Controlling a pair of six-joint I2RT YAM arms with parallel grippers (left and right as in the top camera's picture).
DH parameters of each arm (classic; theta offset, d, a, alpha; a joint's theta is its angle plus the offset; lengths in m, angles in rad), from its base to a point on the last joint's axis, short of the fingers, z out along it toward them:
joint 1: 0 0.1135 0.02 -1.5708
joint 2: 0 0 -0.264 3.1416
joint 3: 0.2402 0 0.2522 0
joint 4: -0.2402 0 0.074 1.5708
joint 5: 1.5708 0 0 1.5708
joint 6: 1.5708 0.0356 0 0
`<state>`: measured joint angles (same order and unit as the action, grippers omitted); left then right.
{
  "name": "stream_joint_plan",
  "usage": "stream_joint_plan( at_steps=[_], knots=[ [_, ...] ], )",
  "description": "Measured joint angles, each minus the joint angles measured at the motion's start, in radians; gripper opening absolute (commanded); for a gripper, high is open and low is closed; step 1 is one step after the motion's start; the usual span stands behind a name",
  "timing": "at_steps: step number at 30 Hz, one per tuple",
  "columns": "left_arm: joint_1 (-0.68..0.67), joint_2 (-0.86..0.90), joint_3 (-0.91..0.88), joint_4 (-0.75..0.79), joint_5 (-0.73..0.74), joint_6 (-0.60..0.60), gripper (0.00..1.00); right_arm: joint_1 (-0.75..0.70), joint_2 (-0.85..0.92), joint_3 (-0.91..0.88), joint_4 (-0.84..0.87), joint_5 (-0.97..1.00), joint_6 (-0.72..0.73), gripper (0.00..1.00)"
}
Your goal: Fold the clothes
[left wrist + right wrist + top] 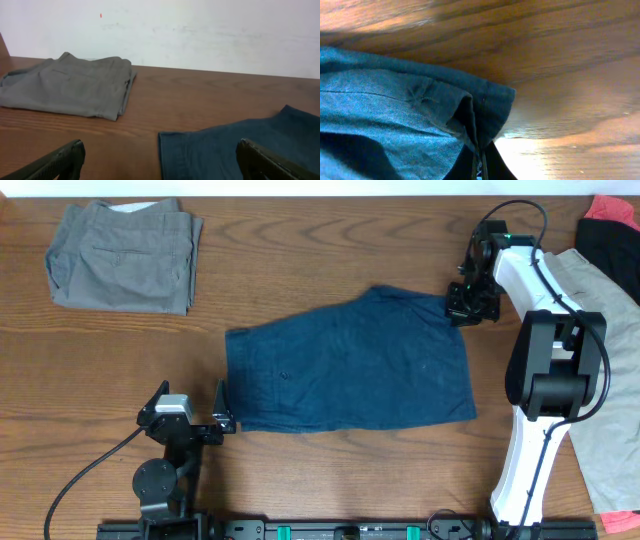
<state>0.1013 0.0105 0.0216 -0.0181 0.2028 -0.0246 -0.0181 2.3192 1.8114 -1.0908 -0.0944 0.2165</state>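
- The grey shorts (120, 255) lie at about 10 o'clock on the table (330, 250). They are folded into a neat, compact rectangle, so I judge that piece finished.
- The navy shorts (350, 365) sit at the centre of the table, spread flat and slightly skewed. They look only part-folded or merely laid out, so this is the piece in hand.
- The right gripper (468, 302) is at the 2 o'clock corner of the navy shorts. In the right wrist view its fingers (481, 162) are pinched together on the hem, so it is grasping that corner.
- The left gripper (190, 402) is raised well above the table at the 8 o'clock corner of the navy shorts, just beside the edge of the cloth. Its fingers (60, 161) are spread wide and hold nothing.
- At 3 o'clock, along the table's edge, the khaki shorts (605, 390) lie loose and unfolded. A black garment (610, 245) and a red garment (615, 207) lie beyond them, toward 1 o'clock.
- By my reading, one piece is done, one is under way and at least three wait, so the task is well short of half done.
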Motion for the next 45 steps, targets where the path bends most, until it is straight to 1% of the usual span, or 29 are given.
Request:
stream_joint_plan(
  at_steps=[6, 13, 14, 15, 16, 17, 18, 19, 20, 26, 32, 36, 39, 45],
  knots=[
    [0.0, 0.0, 0.0, 0.0, 0.0, 0.0, 0.98, -0.028, 0.0, 0.002, -0.028, 0.037, 0.057, 0.01],
    [0.0, 0.0, 0.0, 0.0, 0.0, 0.0, 0.98, -0.06, 0.0, 0.002, -0.05, 0.064, 0.087, 0.01],
    [0.0, 0.0, 0.0, 0.0, 0.0, 0.0, 0.98, -0.059, -0.002, 0.002, -0.051, 0.071, 0.091, 0.01],
    [0.0, 0.0, 0.0, 0.0, 0.0, 0.0, 0.98, -0.058, -0.003, 0.001, -0.053, 0.074, 0.093, 0.06],
    [0.0, 0.0, 0.0, 0.0, 0.0, 0.0, 0.98, -0.058, -0.004, 0.0, -0.057, 0.077, 0.099, 0.18],
    [0.0, 0.0, 0.0, 0.0, 0.0, 0.0, 0.98, -0.059, -0.005, -0.001, -0.06, 0.086, 0.106, 0.43],
    [0.0, 0.0, 0.0, 0.0, 0.0, 0.0, 0.98, -0.059, -0.008, -0.003, -0.064, 0.101, 0.108, 0.75],
    [0.0, 0.0, 0.0, 0.0, 0.0, 0.0, 0.98, -0.06, -0.012, -0.008, -0.071, 0.118, 0.11, 0.94],
    [0.0, 0.0, 0.0, 0.0, 0.0, 0.0, 0.98, -0.063, -0.016, -0.012, -0.076, 0.125, 0.111, 0.98],
    [0.0, 0.0, 0.0, 0.0, 0.0, 0.0, 0.98, -0.082, -0.074, -0.027, -0.108, 0.145, 0.11, 0.99],
    [0.0, 0.0, 0.0, 0.0, 0.0, 0.0, 0.98, -0.117, -0.228, -0.005, -0.095, 0.152, 0.098, 0.99],
    [0.0, 0.0, 0.0, 0.0, 0.0, 0.0, 0.98, -0.187, -0.335, 0.027, -0.031, 0.155, 0.066, 0.99],
    [0.0, 0.0, 0.0, 0.0, 0.0, 0.0, 0.98, -0.253, -0.392, 0.035, -0.018, 0.158, 0.057, 0.99],
    [0.0, 0.0, 0.0, 0.0, 0.0, 0.0, 0.98, -0.371, -0.414, 0.039, -0.021, 0.159, 0.057, 0.99]
  ],
)
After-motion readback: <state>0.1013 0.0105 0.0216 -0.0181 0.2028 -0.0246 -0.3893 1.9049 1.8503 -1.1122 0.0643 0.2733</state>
